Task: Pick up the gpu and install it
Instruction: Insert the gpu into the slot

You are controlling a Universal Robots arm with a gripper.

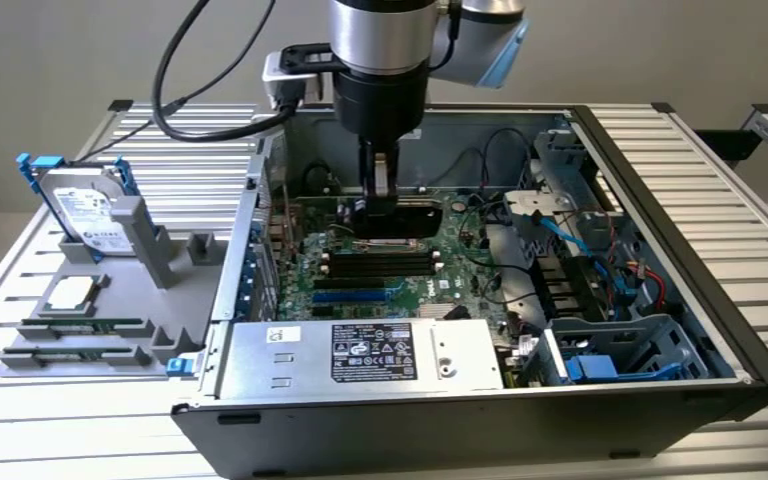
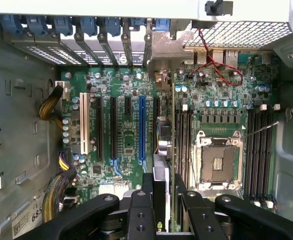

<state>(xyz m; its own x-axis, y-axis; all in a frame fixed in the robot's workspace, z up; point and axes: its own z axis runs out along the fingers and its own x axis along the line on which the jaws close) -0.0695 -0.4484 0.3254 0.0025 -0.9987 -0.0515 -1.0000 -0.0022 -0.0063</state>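
Your arm is down inside the open black metal computer case (image 1: 744,370), in the upper middle of the exterior view. The black two-fingered gripper (image 1: 384,205) is clamped on the gpu, the flat green card with a black heatsink face (image 1: 395,222). The card hangs just above the green motherboard (image 1: 357,265).

On the wrist camera you see the gripper (image 2: 162,180) pinching the gpu (image 2: 165,145) edge-on. It sits between the long blue expansion slot (image 2: 142,127) and the empty silver processor socket (image 2: 219,162). Whether it is seated in a slot, you cannot tell.

The case also holds a silver power supply box with a black label (image 1: 357,352) at lower centre and a grey metal drive cage with blue plastic parts at lower right.

At the exterior view's left, the grey moulded tray (image 1: 191,300) holds an upright silver hard drive in a blue frame (image 1: 87,215), a square silver processor chip (image 1: 67,293) and thin green memory sticks (image 1: 77,327).
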